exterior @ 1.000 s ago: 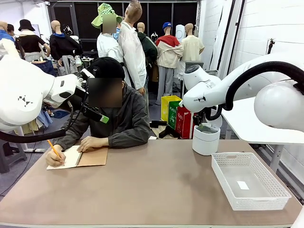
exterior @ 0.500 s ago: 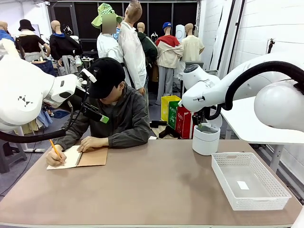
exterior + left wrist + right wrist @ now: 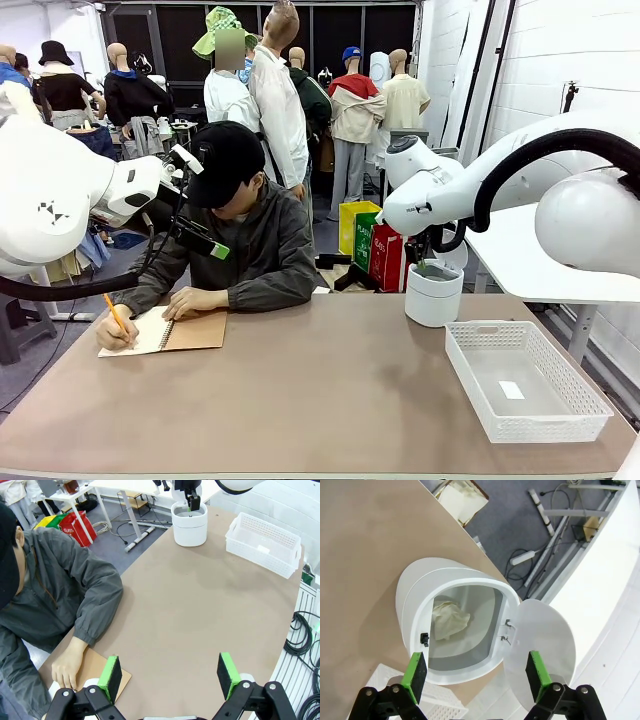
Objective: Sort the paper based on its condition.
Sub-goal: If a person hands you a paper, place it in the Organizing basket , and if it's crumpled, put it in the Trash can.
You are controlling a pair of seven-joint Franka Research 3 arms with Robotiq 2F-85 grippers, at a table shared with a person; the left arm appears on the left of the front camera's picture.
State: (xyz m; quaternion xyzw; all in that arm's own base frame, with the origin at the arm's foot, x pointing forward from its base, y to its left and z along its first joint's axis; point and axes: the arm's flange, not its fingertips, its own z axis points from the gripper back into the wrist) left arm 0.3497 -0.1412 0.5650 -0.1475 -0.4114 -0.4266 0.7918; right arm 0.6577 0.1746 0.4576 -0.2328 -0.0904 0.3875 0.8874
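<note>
Two grippers stand spread and empty. The left gripper (image 3: 169,667) hangs over the table (image 3: 200,590) by the notebook (image 3: 190,330). The right gripper (image 3: 476,672) hovers above the white bin (image 3: 407,605), a crumpled paper (image 3: 451,620) lying straight below it; a flat sheet (image 3: 511,390) rests in the basket (image 3: 548,424).

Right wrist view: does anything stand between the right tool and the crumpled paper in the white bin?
Nothing visible does. The right tool hovers open above the white bin, whose lid is swung aside. The crumpled paper lies inside on the bottom, with a bare path down through the opening.
</note>
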